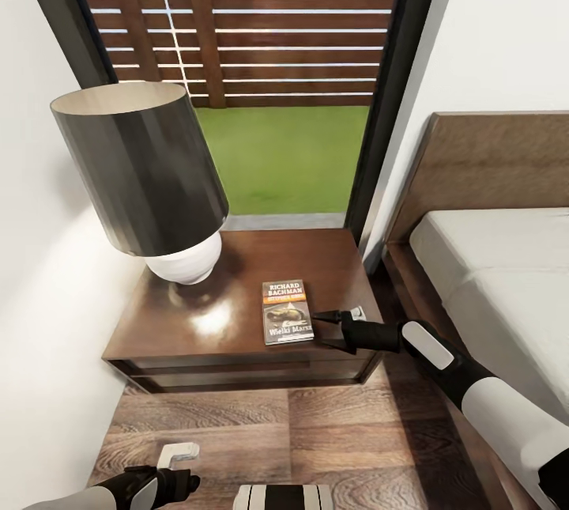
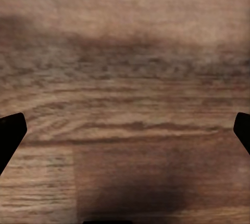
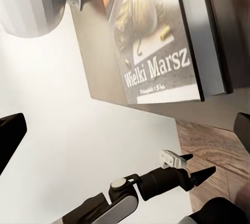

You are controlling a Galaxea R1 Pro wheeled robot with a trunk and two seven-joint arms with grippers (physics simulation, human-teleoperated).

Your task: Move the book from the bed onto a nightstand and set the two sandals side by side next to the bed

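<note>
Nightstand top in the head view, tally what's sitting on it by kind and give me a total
On the glossy dark-brown wooden nightstand:
Table lamp with dark grey drum shade and white ribbed base: 1
Thick book titled "Wielki Marsz" with an orange band: 1
Total: 2
The right gripper is beside the book, open and not gripping it.

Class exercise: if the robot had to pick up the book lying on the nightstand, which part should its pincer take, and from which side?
The book lies flat near the nightstand front. Probably pinch its right long edge, coming in low from the bed side, where the right pincer already sits open.
</note>
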